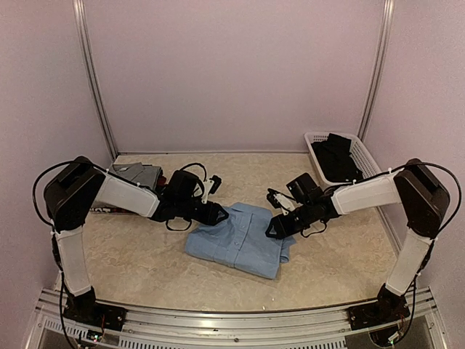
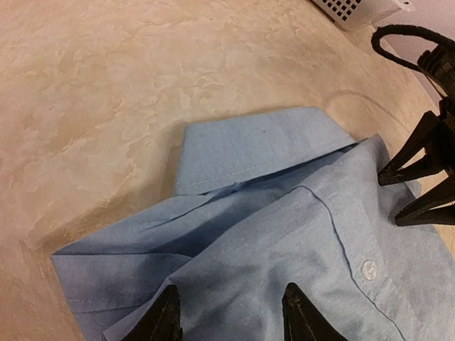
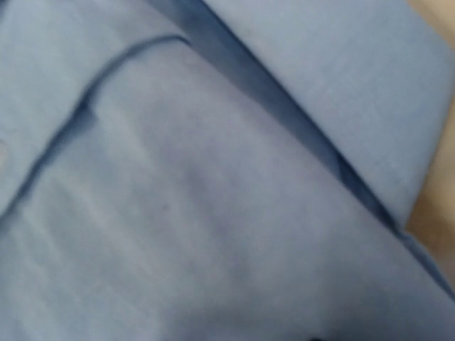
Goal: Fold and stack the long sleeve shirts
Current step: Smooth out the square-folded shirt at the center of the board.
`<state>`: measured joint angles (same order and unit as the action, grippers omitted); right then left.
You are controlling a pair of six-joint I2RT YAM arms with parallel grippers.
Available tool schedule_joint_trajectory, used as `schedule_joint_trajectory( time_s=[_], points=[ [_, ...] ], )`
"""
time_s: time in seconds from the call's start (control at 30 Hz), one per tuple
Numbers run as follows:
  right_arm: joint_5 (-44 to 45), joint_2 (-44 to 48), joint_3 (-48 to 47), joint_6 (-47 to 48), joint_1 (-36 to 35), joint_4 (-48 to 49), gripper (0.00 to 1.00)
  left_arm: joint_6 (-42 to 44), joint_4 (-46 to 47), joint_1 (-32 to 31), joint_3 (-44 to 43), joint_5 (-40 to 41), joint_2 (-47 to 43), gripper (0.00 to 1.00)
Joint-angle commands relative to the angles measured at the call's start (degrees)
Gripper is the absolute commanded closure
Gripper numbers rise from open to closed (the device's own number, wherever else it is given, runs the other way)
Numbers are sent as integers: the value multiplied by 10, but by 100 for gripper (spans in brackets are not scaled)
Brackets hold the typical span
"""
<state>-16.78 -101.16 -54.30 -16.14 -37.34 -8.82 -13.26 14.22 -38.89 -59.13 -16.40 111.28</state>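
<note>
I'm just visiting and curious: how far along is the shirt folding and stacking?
Done: a grey shirt lies folded at the left rear. In hand: the light blue shirt sits folded mid-table, the left gripper and right gripper at its collar end, jaws apart. Left: stacking it, and a dark garment waits in the white basket.

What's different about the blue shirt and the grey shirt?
The blue shirt is light blue; the grey shirt is grey. The blue shirt lies mid-table; the grey shirt lies far back on the left, partly behind the left arm. The left gripper and right gripper are both at the blue shirt; neither is near the grey shirt. Both shirts lie on the table, outside the basket.
</note>
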Motion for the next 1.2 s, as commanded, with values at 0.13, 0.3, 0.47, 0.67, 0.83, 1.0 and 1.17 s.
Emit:
schedule_joint_trajectory(
  time_s=[0.13, 0.3, 0.47, 0.67, 0.83, 1.0, 1.17],
  points=[
    [48, -30, 21, 16, -3, 1, 56, 22, 36, 20, -20, 72, 47, 55],
    [76, -20, 26, 36, -3, -24, 55, 40, 39, 19, -14, 140, 53, 55],
    [93, 37, 27, 42, -3, -44, 52, 37, 60, 20, 25, 208, 15, 54],
    [64, 97, 24, 26, -3, -47, 40, 24, 75, 15, 72, 224, -76, 54],
    [38, 91, -7, 30, 1, -58, 25, 22, 63, -25, 100, 207, -146, 54],
    [13, 56, -56, 53, 10, -68, 16, 21, 55, -92, 130, 180, -199, 54],
    [-44, 1, -112, 87, 39, -86, 10, -3, 83, -152, 182, 168, -229, 54]
  ],
)
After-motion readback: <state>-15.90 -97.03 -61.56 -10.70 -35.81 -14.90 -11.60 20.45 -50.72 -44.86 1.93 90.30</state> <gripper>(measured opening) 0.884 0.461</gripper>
